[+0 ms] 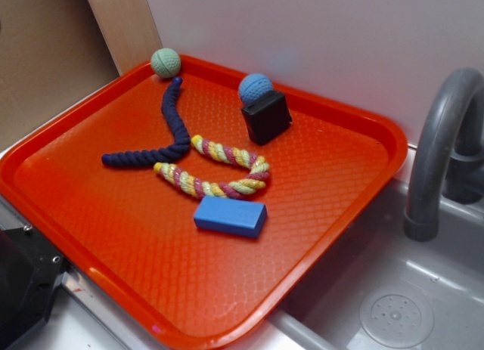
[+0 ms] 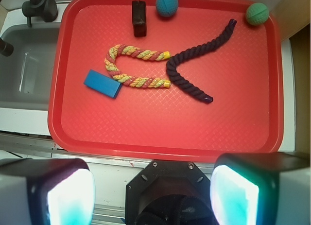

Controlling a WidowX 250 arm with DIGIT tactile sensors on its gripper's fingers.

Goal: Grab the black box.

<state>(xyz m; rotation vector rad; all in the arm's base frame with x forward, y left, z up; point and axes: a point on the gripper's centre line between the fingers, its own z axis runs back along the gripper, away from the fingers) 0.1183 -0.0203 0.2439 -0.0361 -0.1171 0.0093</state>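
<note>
In the exterior view, the black box (image 1: 265, 116) stands near the far rim of the red tray (image 1: 91, 236), close to the blue ball (image 1: 255, 88) behind it. In the wrist view, the hand (image 2: 153, 193) hangs high above the tray's near edge, pointing down, its fingers (image 2: 70, 196) spread wide and holding nothing, well apart from the black box (image 2: 139, 18) at the tray's far side.

My red tray, seen from the side

The black box (image 1: 266, 116) sits on the red tray (image 1: 113, 244), close to the blue ball (image 1: 255, 88) behind it. A multicoloured rope (image 1: 219, 168) curls mid-tray beside a navy rope (image 1: 162, 131); a blue block (image 1: 230, 215) lies just in front, a green ball (image 1: 165, 63) at the far corner. A grey faucet (image 1: 442, 146) stands over the sink to the right.
</note>
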